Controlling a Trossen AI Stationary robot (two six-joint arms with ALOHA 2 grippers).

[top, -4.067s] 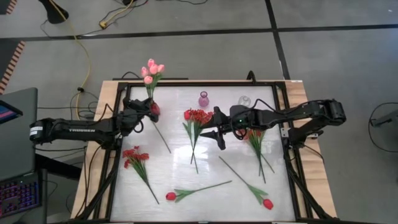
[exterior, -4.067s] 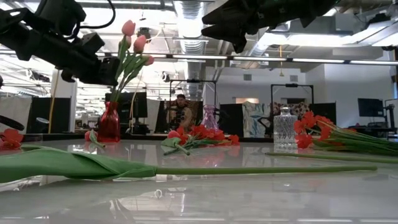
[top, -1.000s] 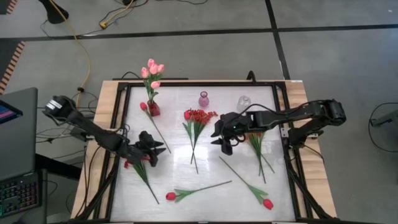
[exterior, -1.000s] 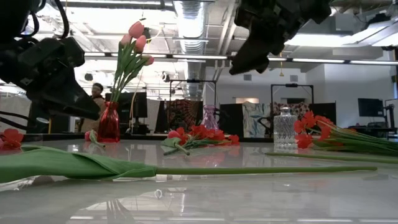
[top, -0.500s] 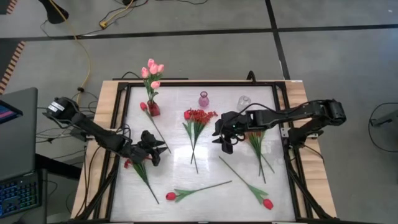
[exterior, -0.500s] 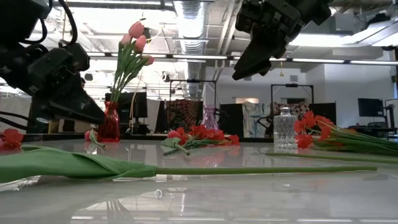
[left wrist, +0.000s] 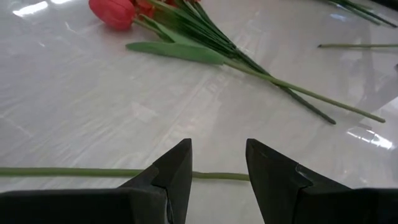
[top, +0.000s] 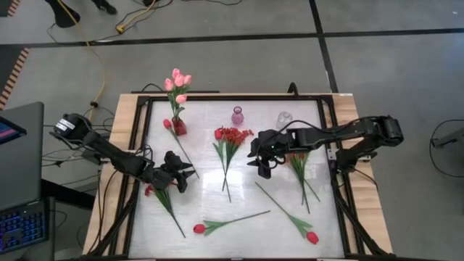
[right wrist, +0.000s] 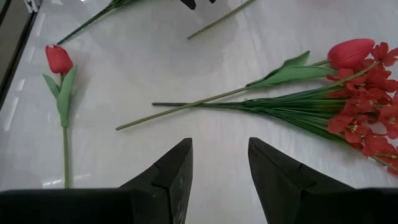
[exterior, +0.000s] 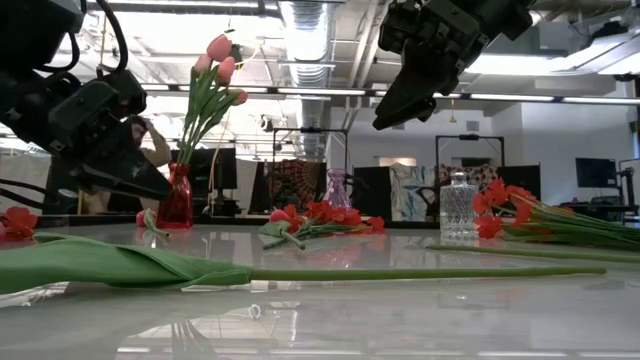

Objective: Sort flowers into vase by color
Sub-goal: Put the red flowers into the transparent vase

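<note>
L gripper [top: 183, 176] hangs low over the table's [top: 239, 196] left side, fingers spread apart w/ nothing between them. It sits just beside the spray of small red blossoms [top: 157, 183] lying near the left edge. In the left wrist view a thin green stem [left wrist: 74, 172] runs across the table just ahead of the fingertips [left wrist: 179, 163], and a red tulip [left wrist: 113, 12] w/ a bundle of stems lies farther off.

R gripper [top: 262, 165] is up above the table's middle, also part open & holding nothing. It hovers between 2 bunches: the red bunch [top: 230, 135] mid-table and another red spray [top: 297, 158] toward the right side. The right wrist view shows its fingers [right wrist: 176, 168] over bare table, w/ a red tulip and red blossoms [right wrist: 367, 124] on long stems near, and a single red tulip [right wrist: 59, 59] well apart.

Pale pink tulips [top: 176, 83] stand upright in a red vase [top: 178, 127] at the back left. A red tulip head [top: 167, 124] lies just beside that vase. A pink vase [top: 238, 115] and a clear vase [top: 285, 118] stand at the back w/ no flowers in them. 2 more single red tulips lie at the front: 1 [top: 199, 228] front centre, 1 [top: 312, 237] front right.

In the low view a person [exterior: 145, 140] shows in the room behind the table.
</note>
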